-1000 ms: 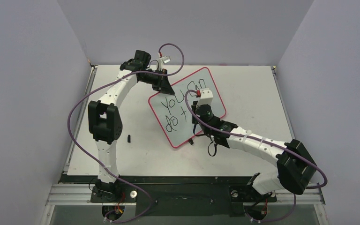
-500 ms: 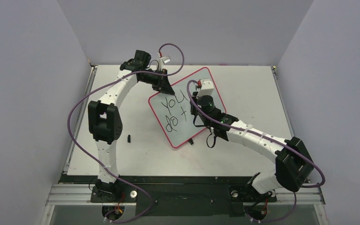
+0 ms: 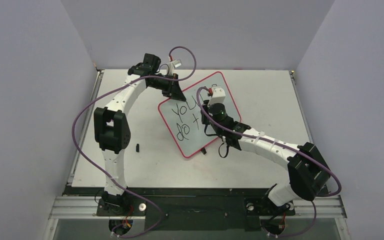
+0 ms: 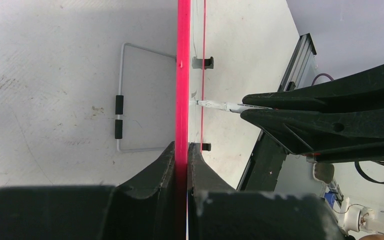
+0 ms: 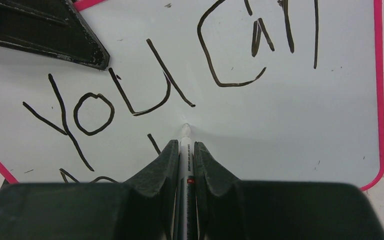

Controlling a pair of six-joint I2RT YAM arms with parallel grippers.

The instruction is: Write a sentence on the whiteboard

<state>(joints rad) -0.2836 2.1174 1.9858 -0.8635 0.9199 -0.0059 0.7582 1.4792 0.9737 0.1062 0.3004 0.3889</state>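
Note:
The whiteboard [image 3: 196, 134] lies tilted on the table, white with a thin red rim. My left gripper [image 3: 176, 93] is shut on its upper left edge; the left wrist view shows the red rim [image 4: 183, 75] clamped between the fingers [image 4: 181, 145]. My right gripper [image 3: 207, 112] is shut on a marker [image 5: 185, 150] whose tip touches the board just below the "U". The sentence [image 5: 145, 95] shows as "YOU CAN" in black, with "do t" [image 3: 186, 127] on the line below. The right arm hides part of the writing from above.
A small black cap-like piece [image 3: 138, 147] lies on the table left of the board. Another small dark piece [image 3: 204, 150] sits at the board's near corner. A wire stand [image 4: 122, 95] shows behind the board. Grey walls enclose the table.
My right gripper with the marker has moved a little way up the board and now covers "CAN" in the top view. The left arm and the board have not moved.

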